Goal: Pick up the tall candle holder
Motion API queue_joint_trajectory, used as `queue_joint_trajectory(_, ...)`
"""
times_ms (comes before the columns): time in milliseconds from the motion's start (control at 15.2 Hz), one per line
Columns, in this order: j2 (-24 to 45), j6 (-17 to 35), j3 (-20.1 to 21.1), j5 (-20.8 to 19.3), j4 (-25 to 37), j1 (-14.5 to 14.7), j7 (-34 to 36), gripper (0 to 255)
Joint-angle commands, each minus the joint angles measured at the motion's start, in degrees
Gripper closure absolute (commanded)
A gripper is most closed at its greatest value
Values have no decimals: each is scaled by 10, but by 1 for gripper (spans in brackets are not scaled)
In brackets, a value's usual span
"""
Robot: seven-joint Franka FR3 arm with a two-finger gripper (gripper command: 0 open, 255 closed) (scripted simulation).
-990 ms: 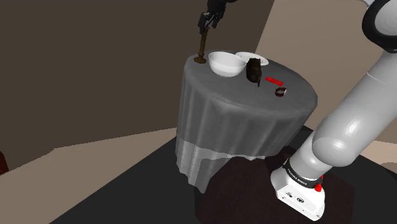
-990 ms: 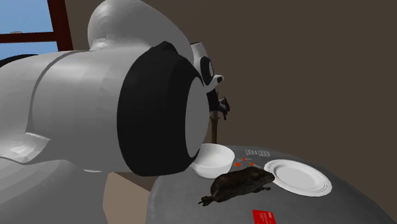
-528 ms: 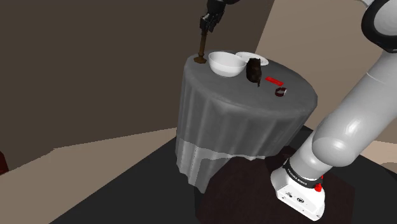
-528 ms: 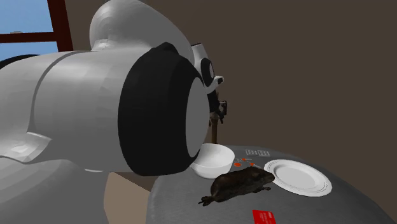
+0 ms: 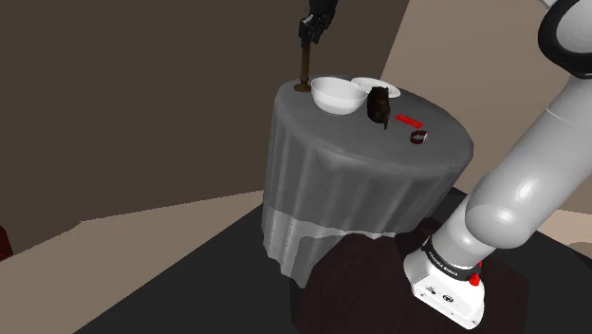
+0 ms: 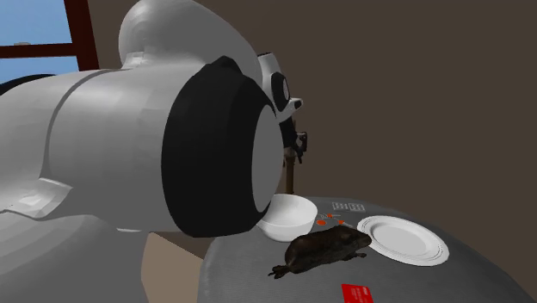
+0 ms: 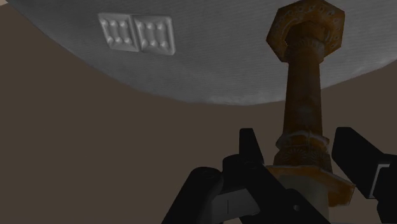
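The tall candle holder [image 5: 303, 68] is a thin rusty-brown column with a flared foot, at the far edge of the round grey-clothed table [image 5: 379, 166]. My black gripper [image 5: 310, 28] comes down on its top from above. In the wrist view the gripper [image 7: 304, 156] is shut on the holder [image 7: 302, 95]: both fingers [image 7: 251, 149] press its upper collar, and its foot points toward the table [image 7: 210, 57]. In the second exterior view the gripper [image 6: 298, 146] clasps the holder's stem [image 6: 295, 179] behind the big arm.
A white bowl [image 5: 338, 94] stands right beside the holder, with a white plate [image 5: 373, 86] behind it. A dark brown figure [image 5: 379, 104], a red flat piece [image 5: 409, 120] and a small dark red ring [image 5: 418, 138] lie further along. Brown walls stand close behind.
The fingers have closed on the holder's top. Since then the gripper has risen a little, and the holder's foot sits slightly higher in the shoulder view.
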Motion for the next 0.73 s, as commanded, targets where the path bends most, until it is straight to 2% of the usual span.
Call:
queue_joint_trajectory(0, 2, -17, 0, 2, 19, 0, -4, 255)
queue_joint_trajectory(660, 23, -98, 2, 8, 122, 2, -21, 255)
